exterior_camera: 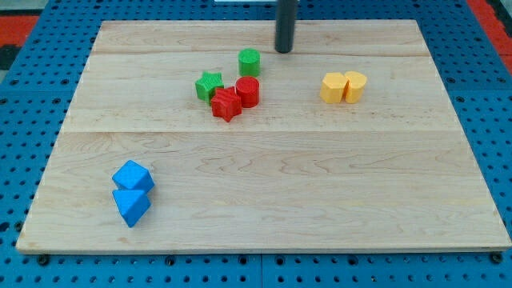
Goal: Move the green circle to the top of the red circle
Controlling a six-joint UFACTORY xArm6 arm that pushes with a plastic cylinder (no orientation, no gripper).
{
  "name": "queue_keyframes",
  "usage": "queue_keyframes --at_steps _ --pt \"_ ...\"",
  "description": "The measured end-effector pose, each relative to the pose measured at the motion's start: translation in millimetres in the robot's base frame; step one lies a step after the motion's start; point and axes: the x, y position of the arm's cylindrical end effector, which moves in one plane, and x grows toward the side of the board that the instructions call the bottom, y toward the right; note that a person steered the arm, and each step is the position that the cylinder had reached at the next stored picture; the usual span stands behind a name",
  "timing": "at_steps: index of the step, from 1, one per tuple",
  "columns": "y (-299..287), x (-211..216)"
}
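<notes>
The green circle [250, 62] stands on the wooden board just above the red circle [248, 91], with a small gap between them. My tip [284, 50] is to the right of the green circle and slightly above it, not touching it. A red star [226, 104] touches the red circle on its lower left. A green star [209, 86] sits to the left of the red circle, against the red star.
Two yellow blocks [343, 87] stand side by side at the view's right. Two blue blocks [132, 192] sit touching at the view's lower left. The board's top edge [256, 22] runs just behind my tip.
</notes>
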Motion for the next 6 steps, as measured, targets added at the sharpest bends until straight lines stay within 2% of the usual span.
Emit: queue_keyframes --at_steps 1,2,3,4,5,6 --pt "-41.6 1.0" --pt "-38.3 57.2" --pt "-24.8 24.4" --pt "61.5 48.1" --pt "20.4 63.2" --pt "-1.6 56.4"
